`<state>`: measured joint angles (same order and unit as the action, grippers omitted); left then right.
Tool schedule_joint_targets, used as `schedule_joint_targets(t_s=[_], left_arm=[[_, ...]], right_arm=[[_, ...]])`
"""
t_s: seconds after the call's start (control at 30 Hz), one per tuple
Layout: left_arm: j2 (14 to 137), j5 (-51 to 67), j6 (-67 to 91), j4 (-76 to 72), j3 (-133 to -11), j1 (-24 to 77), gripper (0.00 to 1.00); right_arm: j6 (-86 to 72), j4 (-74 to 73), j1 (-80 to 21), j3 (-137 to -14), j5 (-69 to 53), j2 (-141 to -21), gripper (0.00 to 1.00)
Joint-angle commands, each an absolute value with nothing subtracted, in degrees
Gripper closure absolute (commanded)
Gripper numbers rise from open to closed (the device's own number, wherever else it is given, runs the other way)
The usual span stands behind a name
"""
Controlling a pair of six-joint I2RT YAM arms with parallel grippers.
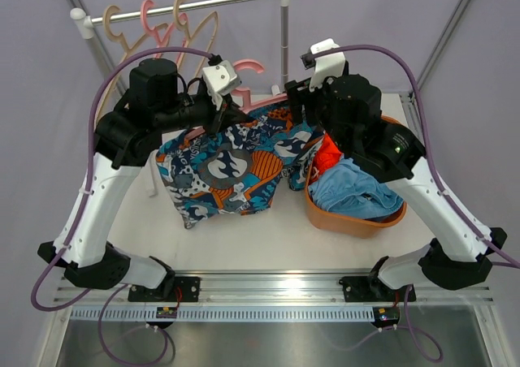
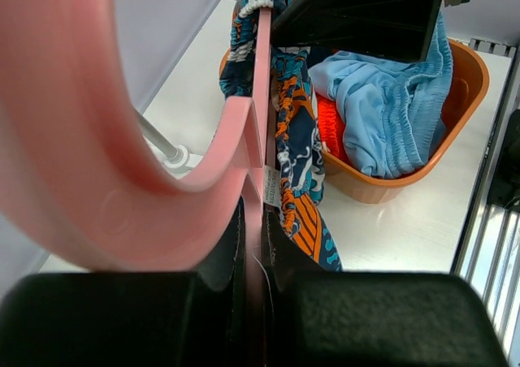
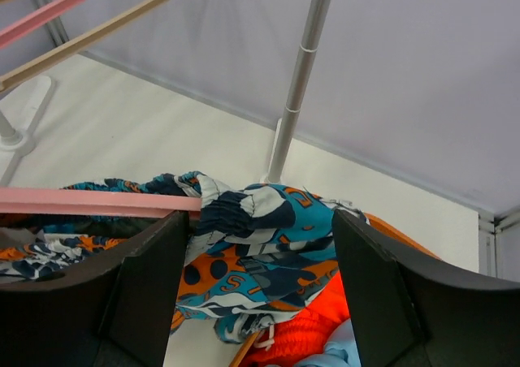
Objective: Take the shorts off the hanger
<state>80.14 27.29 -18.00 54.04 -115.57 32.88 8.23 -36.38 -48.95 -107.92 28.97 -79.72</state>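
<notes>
My left gripper (image 2: 253,249) is clamped shut on the pink hanger (image 2: 97,140), whose bar runs ahead of it under the printed shorts (image 1: 236,168). My right gripper (image 3: 258,225) stands wide apart, gripping nothing, with that waistband just beyond its fingers. Below it, the light blue shorts (image 1: 353,190) and orange-red shorts (image 1: 327,152) lie in the orange basket (image 1: 357,225) on the tabletop (image 1: 244,237).

The pink hanger (image 2: 81,140) pinched in the left gripper (image 2: 253,245) is smooth plastic with a soft sheen; the fingers (image 2: 390,318) are matt black plastic. Just beyond them, the printed shorts (image 2: 296,164) are thin matt cloth with a puckered waistband. Farther ahead, the light blue shorts (image 2: 390,107) look ribbed and towelly, the orange-red shorts (image 2: 331,131) finely knitted, the orange basin (image 2: 471,66) glossy plastic. Beyond the right gripper (image 3: 258,221), the rack pole (image 3: 301,66) is smooth painted metal.
</notes>
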Motion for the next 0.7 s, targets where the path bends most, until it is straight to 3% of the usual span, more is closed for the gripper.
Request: schedule_joint_targets(t_s=[0.0,0.13,0.2,0.33,0.67], left_arm=[[78.5,25.7,-13.0,47.8,-113.2,33.5,1.00],[76.3,25.7,-10.5,43.9,-109.3,33.6,1.00],[75.6,25.4,-10.1,43.0,-108.5,33.7,1.00],[75.0,24.3,-9.1,42.0,-108.1,33.7,1.00],[75.4,21.2,-8.3,41.4,-108.3,33.7,1.00]], right_arm=[[1.5,-39.8,-48.9,-114.0,33.8,-81.7,0.21],[-0.4,-43.6,-48.9,-117.8,33.4,-84.3,0.27],[-2.5,-44.5,-48.9,-118.1,32.4,-85.2,0.37],[-4.5,-46.1,-48.9,-118.4,29.8,-85.5,0.47],[-6.6,-48.0,-48.8,-115.4,27.2,-84.5,0.41]])
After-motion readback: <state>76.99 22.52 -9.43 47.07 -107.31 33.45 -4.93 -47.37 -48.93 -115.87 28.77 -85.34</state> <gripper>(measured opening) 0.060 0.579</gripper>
